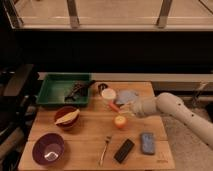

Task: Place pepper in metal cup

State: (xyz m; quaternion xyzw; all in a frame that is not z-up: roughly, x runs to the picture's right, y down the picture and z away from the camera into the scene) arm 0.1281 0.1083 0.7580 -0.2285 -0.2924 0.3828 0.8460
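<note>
On the left of the wooden worktop (pixel 90 131), at about 8 o'clock, sat a purple bowl (pixel 48 148). Behind it, near 9 o'clock, was a red-brown bowl (pixel 66 118) with something pale yellow lying in it. At 10 o'clock a green tray (pixel 52 92) held some dark things that were too hard to make out. Near the front edge, at 6 o'clock, lay a fork (pixel 105 149), and just beside it on the right lay a black block (pixel 124 150). At 12 o'clock, at the back, stood the metal cup (pixel 102 87), small and dark, with a white cup (pixel 108 94) just at its 5 o'clock. The pepper (pixel 114 106) was at the white cup's 5 o'clock, close to it and not in the metal cup. The end effector (pixel 122 107) was clenched on the pepper's right end. A round orange fruit (pixel 120 121) sat at the pepper's 6 o'clock. A blue block (pixel 147 142) lay at 4 o'clock. The white arm (pixel 175 107) reached in from 3 o'clock.
</note>
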